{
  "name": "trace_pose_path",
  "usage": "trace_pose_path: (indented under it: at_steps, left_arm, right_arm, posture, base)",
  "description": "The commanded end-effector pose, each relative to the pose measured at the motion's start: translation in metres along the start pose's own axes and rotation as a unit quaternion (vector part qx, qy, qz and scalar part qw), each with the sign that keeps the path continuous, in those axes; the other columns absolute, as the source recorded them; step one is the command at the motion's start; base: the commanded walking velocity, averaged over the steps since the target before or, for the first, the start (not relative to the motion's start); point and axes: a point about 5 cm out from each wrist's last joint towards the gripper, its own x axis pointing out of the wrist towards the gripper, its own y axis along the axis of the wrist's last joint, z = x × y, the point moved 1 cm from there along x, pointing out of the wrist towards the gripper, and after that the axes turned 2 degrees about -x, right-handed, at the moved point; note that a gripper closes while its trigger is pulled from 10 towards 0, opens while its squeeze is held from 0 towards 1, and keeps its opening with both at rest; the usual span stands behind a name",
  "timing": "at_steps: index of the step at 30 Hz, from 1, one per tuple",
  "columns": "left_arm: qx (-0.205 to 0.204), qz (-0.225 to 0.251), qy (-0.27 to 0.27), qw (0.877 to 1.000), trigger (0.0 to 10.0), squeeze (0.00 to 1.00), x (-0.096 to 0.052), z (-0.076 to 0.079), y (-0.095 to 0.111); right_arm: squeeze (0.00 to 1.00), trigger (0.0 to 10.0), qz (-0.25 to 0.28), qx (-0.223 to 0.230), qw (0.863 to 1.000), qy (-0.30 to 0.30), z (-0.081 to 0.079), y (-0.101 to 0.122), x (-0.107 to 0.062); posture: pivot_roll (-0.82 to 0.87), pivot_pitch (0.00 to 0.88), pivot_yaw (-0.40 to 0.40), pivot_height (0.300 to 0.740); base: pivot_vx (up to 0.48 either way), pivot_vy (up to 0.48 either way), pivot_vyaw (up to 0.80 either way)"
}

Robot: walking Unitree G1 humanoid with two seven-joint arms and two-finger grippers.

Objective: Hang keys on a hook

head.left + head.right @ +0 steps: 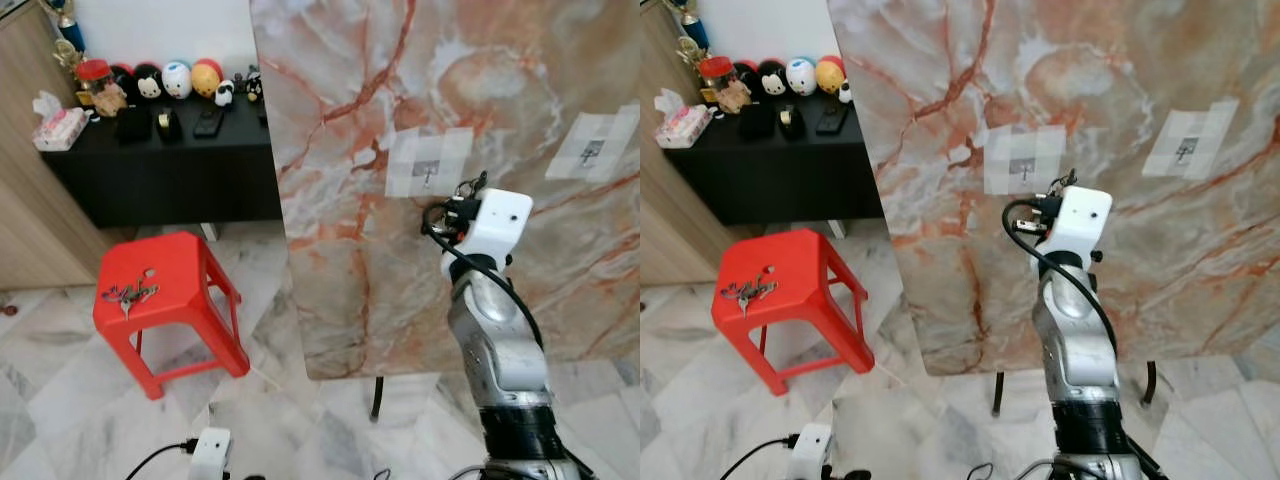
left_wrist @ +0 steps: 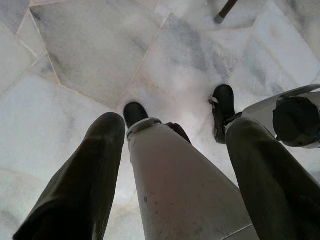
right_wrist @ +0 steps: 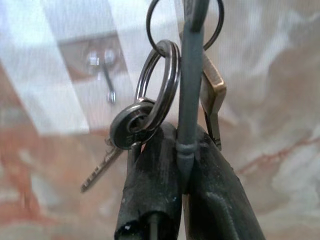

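Red stool (image 1: 165,285) with a second key bunch (image 1: 128,293) on its seat; left pincer (image 2: 175,150) hangs over the floor, fingers spread wide. Right pincer (image 3: 172,165) clamped on keys (image 3: 150,112) — raised near taped hook (image 1: 428,172) on marble panel (image 1: 500,80).

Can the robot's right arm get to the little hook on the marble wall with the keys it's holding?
Probably yes. The right gripper, shut on the keys, is raised close before the taped hook on the marble panel, and nothing stands between them.
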Motion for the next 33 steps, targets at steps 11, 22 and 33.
trace_pose_path:
  at_steps: [11,22,33]
  left_arm:
    - [0.013,-0.009,-0.006,1.000,10.0,0.00,-0.001,-0.003,-0.001]
    - [0.017,-0.007,-0.008,1.000,10.0,0.00,-0.001,-0.002,0.001]
    - [0.020,-0.010,-0.011,1.000,10.0,0.00,-0.001,-0.002,-0.001]
  right_arm:
    - [0.00,10.0,-0.217,-0.094,0.970,-0.063,0.084,-0.086,-0.089]
    - [0.00,10.0,-0.539,-0.195,0.817,0.055,0.094,-0.231,-0.161]
    - [0.00,10.0,-0.572,0.101,0.795,-0.172,0.092,-0.255,-0.187]
  posture:
    - [-0.21,0.084,0.031,0.727]
    - [-0.20,0.079,0.042,0.727]
    - [-0.19,0.086,0.041,0.727]
  base:
    - [0.000,0.000,0.00]
    - [0.000,0.000,0.00]
    - [0.000,0.000,0.00]
